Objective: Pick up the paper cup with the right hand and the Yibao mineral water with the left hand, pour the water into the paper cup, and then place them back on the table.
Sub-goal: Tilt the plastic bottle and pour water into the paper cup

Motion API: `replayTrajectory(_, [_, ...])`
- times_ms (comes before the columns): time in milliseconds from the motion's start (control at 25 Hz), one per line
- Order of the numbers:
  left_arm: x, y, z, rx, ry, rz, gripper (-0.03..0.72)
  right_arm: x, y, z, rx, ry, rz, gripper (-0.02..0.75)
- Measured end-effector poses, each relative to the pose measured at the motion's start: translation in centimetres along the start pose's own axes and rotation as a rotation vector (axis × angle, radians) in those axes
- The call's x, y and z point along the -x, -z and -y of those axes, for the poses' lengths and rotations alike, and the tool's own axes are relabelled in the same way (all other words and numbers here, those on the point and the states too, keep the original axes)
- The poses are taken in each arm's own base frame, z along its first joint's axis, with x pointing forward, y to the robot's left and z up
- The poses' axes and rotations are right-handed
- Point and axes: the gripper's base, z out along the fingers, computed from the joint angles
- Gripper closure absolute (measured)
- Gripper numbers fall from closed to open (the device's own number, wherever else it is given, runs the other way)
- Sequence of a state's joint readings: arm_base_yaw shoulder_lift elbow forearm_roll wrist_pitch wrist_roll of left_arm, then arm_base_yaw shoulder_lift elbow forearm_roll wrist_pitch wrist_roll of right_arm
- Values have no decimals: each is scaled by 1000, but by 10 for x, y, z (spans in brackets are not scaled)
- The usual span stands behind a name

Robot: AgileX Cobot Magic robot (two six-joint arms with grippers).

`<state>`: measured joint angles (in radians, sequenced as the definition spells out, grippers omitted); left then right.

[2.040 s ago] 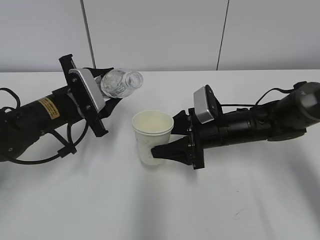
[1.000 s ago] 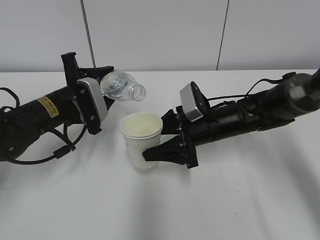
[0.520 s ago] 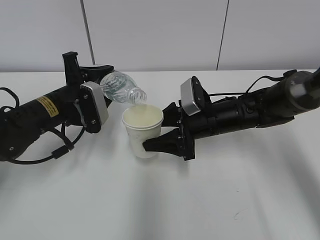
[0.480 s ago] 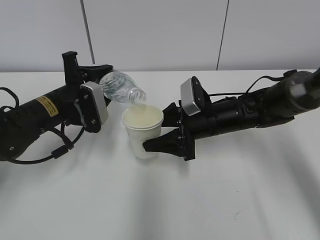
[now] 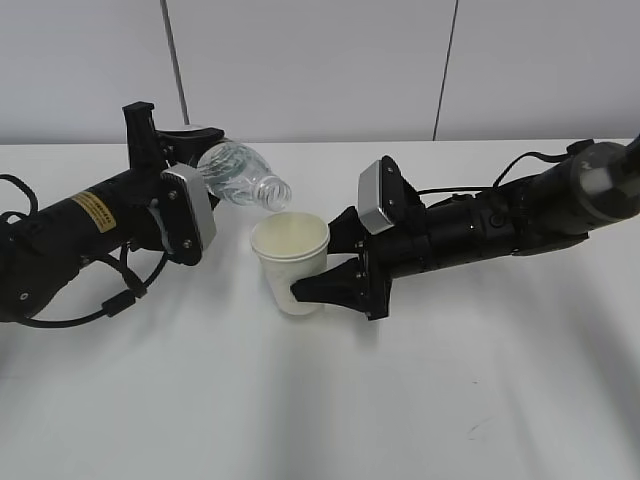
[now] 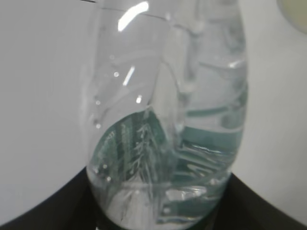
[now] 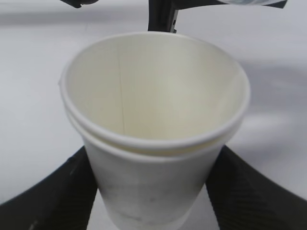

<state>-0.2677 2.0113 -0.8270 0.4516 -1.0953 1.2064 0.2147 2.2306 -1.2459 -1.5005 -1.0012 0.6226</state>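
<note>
Exterior view: left gripper clamps bottle, tipped, mouth at 4 o'clock, just above cup rim. Right gripper grips cup, upright, mid-table.

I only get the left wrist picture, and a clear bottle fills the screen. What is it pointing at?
Observer: In the exterior view, the bottle is tipped and its open mouth is close above the far rim of a paper cup.
Visitor: Is the cup standing on the table?
Observer: I cannot tell, but the right gripper is clamped on its sides.
Visitor: Any water in it?
Observer: The right wrist view looks inside the cup. It shows cream walls and no water level that I can make out.
</note>
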Motion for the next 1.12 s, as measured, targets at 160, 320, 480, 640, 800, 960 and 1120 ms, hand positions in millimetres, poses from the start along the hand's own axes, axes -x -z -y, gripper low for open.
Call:
replayTrajectory(160, [0, 0, 0, 0, -4, 0, 294, 0, 0, 0, -2, -2, 2, 238])
replayTrajectory(320, [0, 0, 0, 0, -43, 0, 294, 0, 0, 0, -4, -3, 3, 238])
replayTrajectory(480, [0, 0, 0, 0, -55, 0, 294, 2, 0, -1, 12, -3, 27, 239])
replayTrajectory(640, [0, 0, 0, 0, -95, 0, 294, 4, 0, -2, 25, -3, 45, 239])
replayTrajectory(800, [0, 0, 0, 0, -130, 0, 294, 4, 0, -3, 28, -2, 46, 239])
replayTrajectory(960, [0, 0, 0, 0, -143, 0, 294, 4, 0, -3, 31, 2, 44, 239])
replayTrajectory(1120, [0, 0, 0, 0, -184, 0, 294, 4, 0, -3, 34, 4, 41, 239])
